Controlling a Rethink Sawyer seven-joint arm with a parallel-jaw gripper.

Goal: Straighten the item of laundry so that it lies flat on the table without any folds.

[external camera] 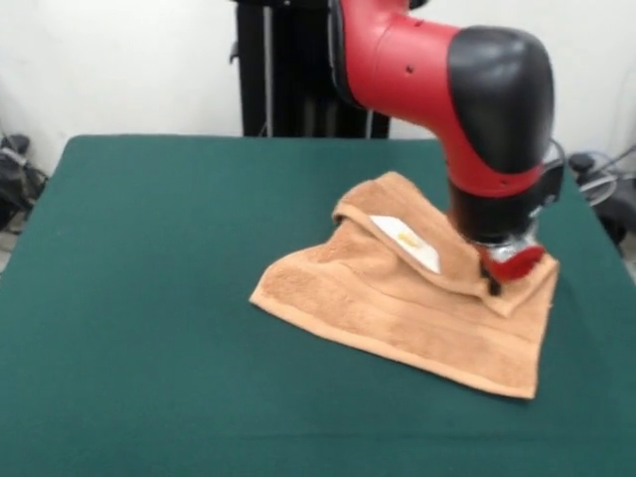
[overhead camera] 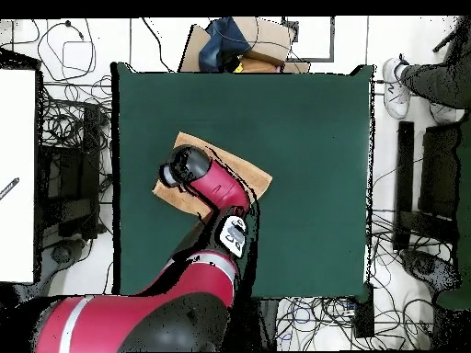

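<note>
The light orange-brown towel lies on the right half of the dark green table. Its far part is folded over toward the front, which makes a raised ridge, and its white label faces up on the fold. The near edge lies flat. My gripper is down on the ridge at the towel's right side and touches the cloth. Its black fingertips show below the arm's black and red wrist. In the overhead view the arm covers most of the towel, and the gripper is hidden under it.
The pedestal stands behind the table's far edge. In the overhead view a cardboard box lies beyond the table. A person's shoe shows at the upper right, and cables lie around the table.
</note>
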